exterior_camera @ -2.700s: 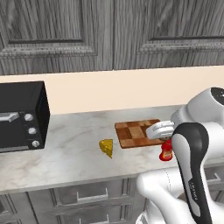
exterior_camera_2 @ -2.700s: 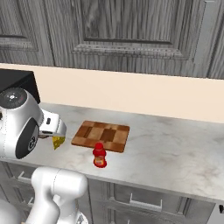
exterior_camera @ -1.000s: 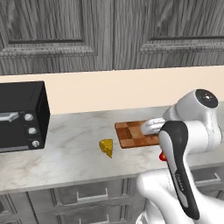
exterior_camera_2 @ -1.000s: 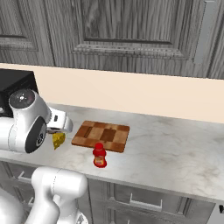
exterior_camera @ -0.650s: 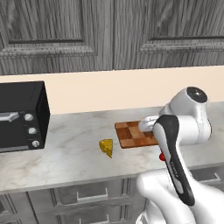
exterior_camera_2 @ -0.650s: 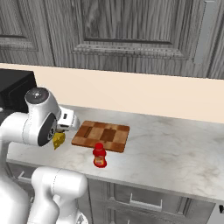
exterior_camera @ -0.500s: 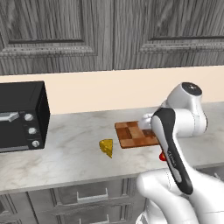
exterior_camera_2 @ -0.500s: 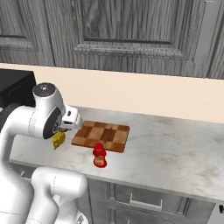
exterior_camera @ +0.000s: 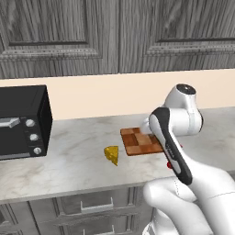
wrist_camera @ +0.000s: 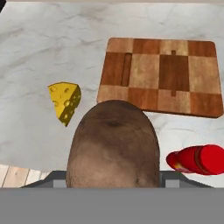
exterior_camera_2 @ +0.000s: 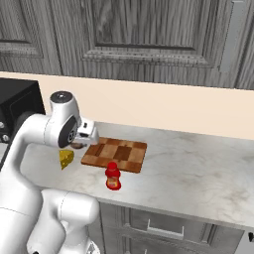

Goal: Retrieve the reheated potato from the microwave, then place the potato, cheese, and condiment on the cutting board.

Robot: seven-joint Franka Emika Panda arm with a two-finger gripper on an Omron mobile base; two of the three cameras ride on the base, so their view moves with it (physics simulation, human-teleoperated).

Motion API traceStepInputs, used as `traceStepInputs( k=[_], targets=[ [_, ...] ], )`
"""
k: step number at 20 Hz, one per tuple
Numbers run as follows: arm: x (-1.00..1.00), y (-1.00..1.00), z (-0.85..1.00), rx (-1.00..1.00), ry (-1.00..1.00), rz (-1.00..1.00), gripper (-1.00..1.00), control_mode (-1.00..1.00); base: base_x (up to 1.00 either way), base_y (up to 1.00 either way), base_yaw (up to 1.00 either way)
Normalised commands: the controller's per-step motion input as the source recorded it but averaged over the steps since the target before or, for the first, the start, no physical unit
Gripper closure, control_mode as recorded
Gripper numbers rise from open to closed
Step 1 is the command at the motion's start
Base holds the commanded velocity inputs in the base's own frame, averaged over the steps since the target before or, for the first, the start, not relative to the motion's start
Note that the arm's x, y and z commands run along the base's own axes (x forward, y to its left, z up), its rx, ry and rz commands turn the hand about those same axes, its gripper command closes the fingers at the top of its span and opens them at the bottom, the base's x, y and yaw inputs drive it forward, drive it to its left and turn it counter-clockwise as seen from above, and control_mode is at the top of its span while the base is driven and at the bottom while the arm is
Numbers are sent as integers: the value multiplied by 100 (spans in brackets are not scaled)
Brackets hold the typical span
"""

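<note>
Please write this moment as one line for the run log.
claw: shut on potato | cutting board: bare | cheese, condiment: on counter

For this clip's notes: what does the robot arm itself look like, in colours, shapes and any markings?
The arm is built of smooth, rounded glossy white segments with dark grey to black bands at the joints. A round cap with a dark disc tops the upper joint. A small boxy white hand is at its end. No cables or lettering are discernible.

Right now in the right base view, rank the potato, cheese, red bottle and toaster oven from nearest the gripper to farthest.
1. Potato: held in the gripper.
2. Cheese: just below-left, on the counter.
3. Red bottle: right of it, near the counter's front edge.
4. Toaster oven: far left, against the wall.
</note>
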Motion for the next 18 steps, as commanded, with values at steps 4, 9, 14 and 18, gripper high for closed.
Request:
traceStepInputs(
  k=[4, 9, 14, 18],
  targets=[
    [39, 3, -36, -2, -2, -1, 100, -100, 0, 0, 0],
    [40, 19, -34, 0, -2, 0, 100, -100, 0, 0, 0],
    [47, 8, -34, 0, -1, -1, 100, -100, 0, 0, 0],
    [43, 0, -36, 0, 0, -1, 100, -100, 0, 0, 0]
  ],
)
